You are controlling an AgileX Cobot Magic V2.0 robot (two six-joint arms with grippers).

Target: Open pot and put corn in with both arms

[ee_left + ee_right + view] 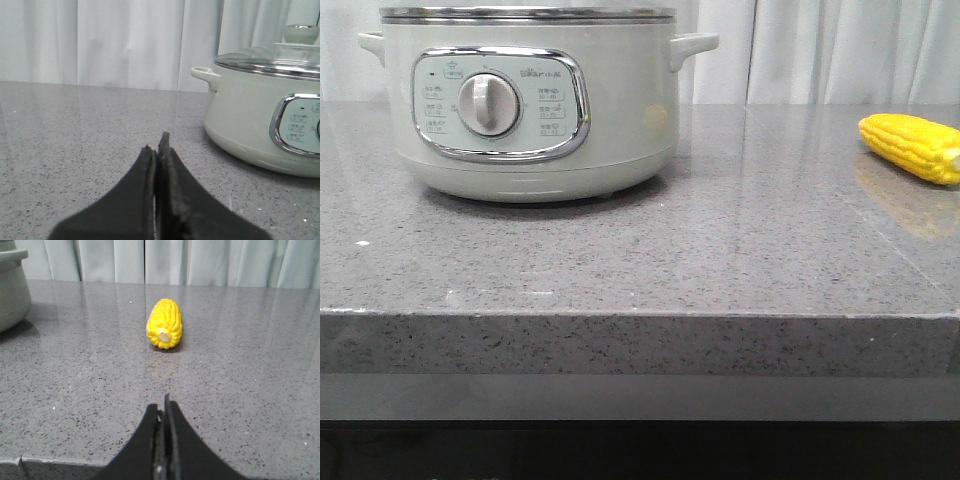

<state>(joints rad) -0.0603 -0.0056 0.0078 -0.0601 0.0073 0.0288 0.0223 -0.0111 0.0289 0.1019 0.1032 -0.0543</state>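
The pale grey-green pot (pixel 530 100) stands at the back left of the grey stone table, its dial panel facing me. Its glass lid with a knob (pixel 301 34) is on, seen in the left wrist view, where the pot (pixel 260 125) is ahead and to one side. The yellow corn (pixel 912 146) lies at the right edge of the front view. It lies end-on in front of my right gripper (pixel 163 402), well apart from it (pixel 164 324). My left gripper (pixel 156 142) is shut and empty, low over the table. The right gripper is shut and empty too. Neither gripper shows in the front view.
The grey speckled table (pixel 700 240) has its front edge near the camera. White curtains (pixel 840 50) hang behind it. A part of the pot's side (pixel 11 290) shows at the edge of the right wrist view.
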